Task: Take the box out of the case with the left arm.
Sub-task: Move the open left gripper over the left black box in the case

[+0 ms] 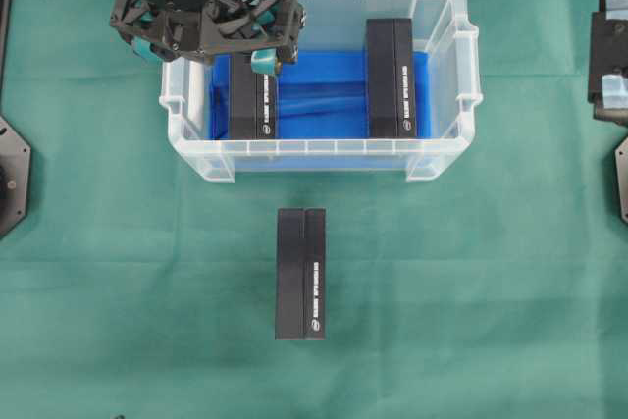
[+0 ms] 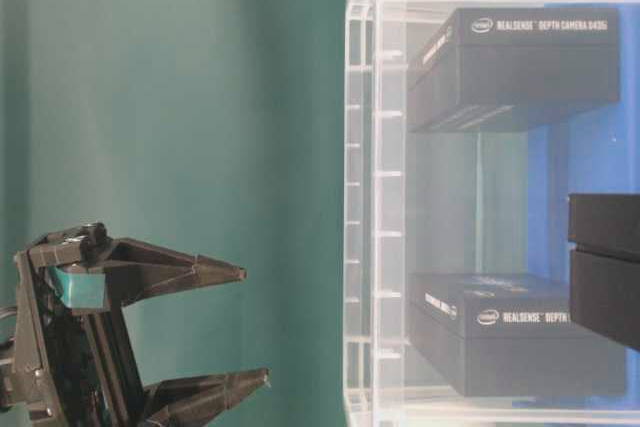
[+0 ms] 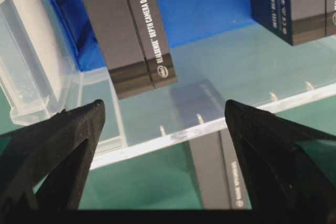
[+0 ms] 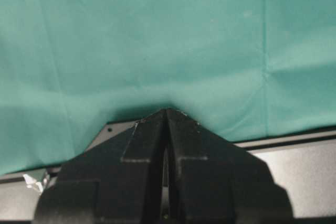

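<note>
Overhead view shows the clear case (image 1: pixel 446 85) standing toward the far edge of the green-covered table (image 1: pixel 471 321), with a blue liner (image 1: pixel 324 95) on its floor. Two black boxes lie inside it, parallel to each other and well apart: one box (image 1: pixel 252 105) by the case's left wall, the other box (image 1: pixel 392 78) toward its right wall. A third box (image 1: pixel 301 274) lies on the cloth outside, just in front of the case's near wall, pointing the same way as the two inside.

The left gripper (image 1: pixel 201 46) hangs over the far-left corner of the case, above the far end of the left-hand box. Its fingers (image 3: pixel 58 145) are spread wide and grip nothing; in the left wrist view the near rim of the case and the end of the left-hand box (image 3: pixel 131 30) show in the gap between them.

The right gripper (image 4: pixel 166 116) sits at the right edge of the table, away from the case, its fingers pressed together over bare cloth.
</note>
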{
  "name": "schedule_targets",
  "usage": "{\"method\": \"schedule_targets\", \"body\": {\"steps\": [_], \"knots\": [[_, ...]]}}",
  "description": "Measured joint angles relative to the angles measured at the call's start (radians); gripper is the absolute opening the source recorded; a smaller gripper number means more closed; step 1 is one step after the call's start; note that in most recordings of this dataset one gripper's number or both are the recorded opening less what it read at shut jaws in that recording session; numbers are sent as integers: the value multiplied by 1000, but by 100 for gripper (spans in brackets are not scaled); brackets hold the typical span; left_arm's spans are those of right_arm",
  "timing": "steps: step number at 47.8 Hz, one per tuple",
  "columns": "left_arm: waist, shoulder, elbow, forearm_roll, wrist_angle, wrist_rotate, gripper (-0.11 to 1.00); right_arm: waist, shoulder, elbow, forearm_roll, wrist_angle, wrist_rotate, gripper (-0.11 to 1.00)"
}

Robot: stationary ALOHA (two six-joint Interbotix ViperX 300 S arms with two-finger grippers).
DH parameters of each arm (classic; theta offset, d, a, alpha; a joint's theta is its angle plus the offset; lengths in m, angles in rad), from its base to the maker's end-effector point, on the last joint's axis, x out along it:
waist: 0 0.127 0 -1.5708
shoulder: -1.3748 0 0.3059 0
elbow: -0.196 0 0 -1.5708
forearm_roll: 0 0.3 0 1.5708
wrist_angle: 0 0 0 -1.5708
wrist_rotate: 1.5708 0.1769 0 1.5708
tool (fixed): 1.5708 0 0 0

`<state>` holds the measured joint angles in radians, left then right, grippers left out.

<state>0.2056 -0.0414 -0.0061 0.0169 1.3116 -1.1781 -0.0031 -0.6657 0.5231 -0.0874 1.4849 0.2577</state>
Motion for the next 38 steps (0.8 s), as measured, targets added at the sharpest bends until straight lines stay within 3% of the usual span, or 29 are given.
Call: {"method": "schedule_targets", "body": {"steps": [38], "knots": [[3, 0, 0, 2, 18, 0, 93, 0, 0, 0, 2, -2, 0, -1]]}}
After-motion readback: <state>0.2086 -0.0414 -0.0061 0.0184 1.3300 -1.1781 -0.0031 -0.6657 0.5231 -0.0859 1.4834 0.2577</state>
